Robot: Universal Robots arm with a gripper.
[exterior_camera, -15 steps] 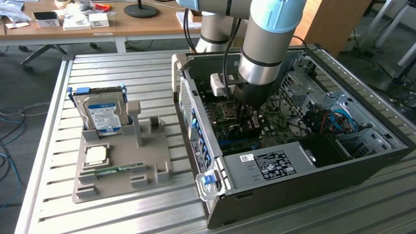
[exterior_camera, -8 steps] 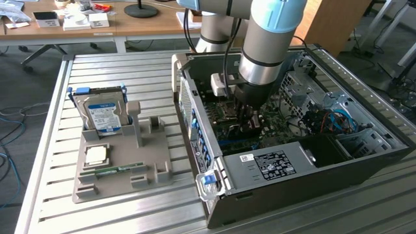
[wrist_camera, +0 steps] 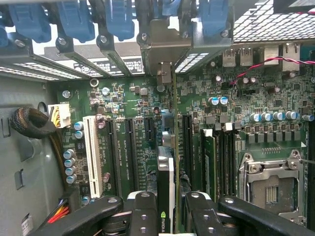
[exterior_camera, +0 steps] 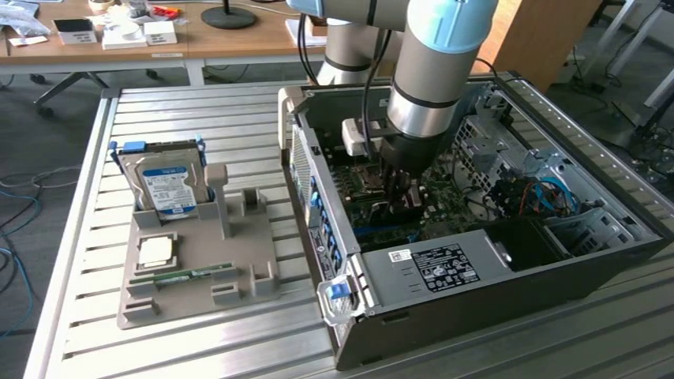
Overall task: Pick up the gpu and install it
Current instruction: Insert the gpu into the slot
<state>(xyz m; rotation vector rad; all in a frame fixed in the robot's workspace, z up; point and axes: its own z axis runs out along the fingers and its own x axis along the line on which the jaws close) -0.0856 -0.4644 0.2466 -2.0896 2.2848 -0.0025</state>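
The gpu point(wrist_camera: 166, 184) shows edge-on in the wrist view: a thin card with a green board edge and a black side bearing a small logo. Its silver end bracket point(wrist_camera: 165, 73) reaches the rear slot openings of the computer case point(exterior_camera: 484, 316). My gripper point(wrist_camera: 170, 216) is shut on the gpu, one black finger point(wrist_camera: 142, 211) on each face. The card stands upright over the motherboard point(wrist_camera: 128, 113), between two long black slots; whether it is seated I cannot tell. In the exterior view my gripper point(exterior_camera: 403, 201) is deep inside the open case, with the card mostly hidden behind it.
A grey holder point(exterior_camera: 248, 260) on the slatted table holds a hard drive point(exterior_camera: 163, 185), a processor point(exterior_camera: 156, 251) and a memory stick point(exterior_camera: 195, 275). Inside the case are the power supply point(exterior_camera: 437, 268), blue slot latches point(wrist_camera: 74, 19), a white slot point(wrist_camera: 92, 152), a cable bundle point(wrist_camera: 29, 123) and the processor socket point(wrist_camera: 273, 187).
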